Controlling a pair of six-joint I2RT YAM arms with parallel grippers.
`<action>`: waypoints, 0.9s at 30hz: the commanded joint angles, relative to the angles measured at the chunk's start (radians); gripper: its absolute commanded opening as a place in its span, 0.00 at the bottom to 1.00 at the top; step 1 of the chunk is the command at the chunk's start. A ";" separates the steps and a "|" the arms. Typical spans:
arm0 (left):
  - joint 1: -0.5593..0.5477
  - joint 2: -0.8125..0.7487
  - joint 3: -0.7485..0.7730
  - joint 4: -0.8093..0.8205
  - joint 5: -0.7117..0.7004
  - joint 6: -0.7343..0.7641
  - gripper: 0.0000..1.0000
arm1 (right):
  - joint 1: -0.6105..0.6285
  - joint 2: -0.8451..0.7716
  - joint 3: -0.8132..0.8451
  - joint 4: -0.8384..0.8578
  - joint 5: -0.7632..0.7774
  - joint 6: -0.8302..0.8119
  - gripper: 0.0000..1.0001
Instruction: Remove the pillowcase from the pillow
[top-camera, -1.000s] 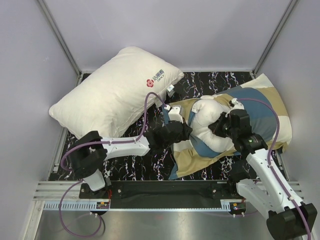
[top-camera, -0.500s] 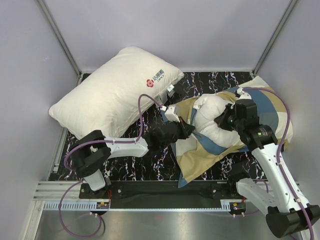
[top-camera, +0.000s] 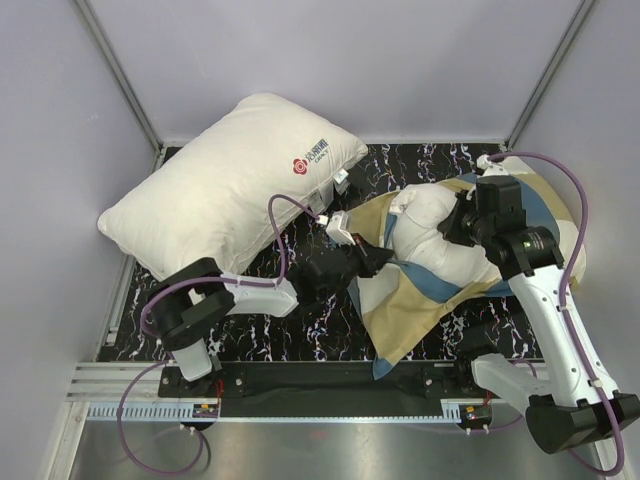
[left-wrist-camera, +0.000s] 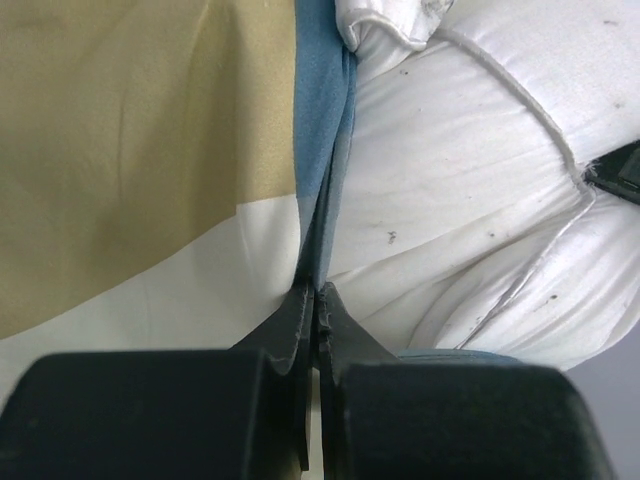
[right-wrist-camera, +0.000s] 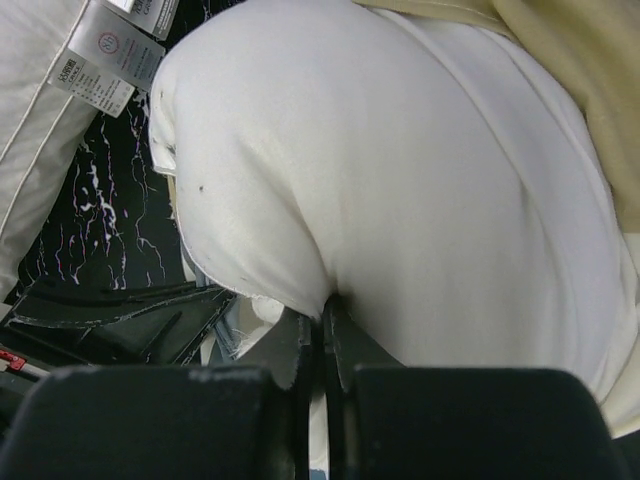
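Checked pillowcase (top-camera: 410, 315) — L tool (top-camera: 378, 258) low, outstretched

White pillow (top-camera: 225, 190), red printed logo (top-camera: 310, 157), lies diagonally on far-left part of desk (top-camera: 400, 165). Desk top black with white marbling. Sewn-in care labels (right-wrist-camera: 110, 45) hang at pillow's right corner. Metal rail (top-camera: 300, 410) along near edge. Plain grey walls behind.

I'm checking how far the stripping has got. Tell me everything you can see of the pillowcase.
The pillowcase is soft fabric in large teal blue, tan and cream checks. It lies rumpled on the right of the black marbled table, partly off the pillow, whose off-white end bulges from its opening. The left gripper is shut on a taut blue fold of its edge; the right gripper pinches the pillow, not the case.
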 joint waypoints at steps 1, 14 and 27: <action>0.039 0.091 -0.152 -0.403 -0.081 0.078 0.00 | -0.102 -0.023 0.194 0.326 0.302 -0.074 0.00; 0.039 0.113 -0.194 -0.379 -0.087 0.057 0.00 | -0.215 0.086 0.401 0.317 0.221 -0.102 0.00; 0.030 0.105 -0.251 -0.314 -0.078 0.064 0.00 | -0.310 0.111 0.467 0.293 0.063 -0.090 0.00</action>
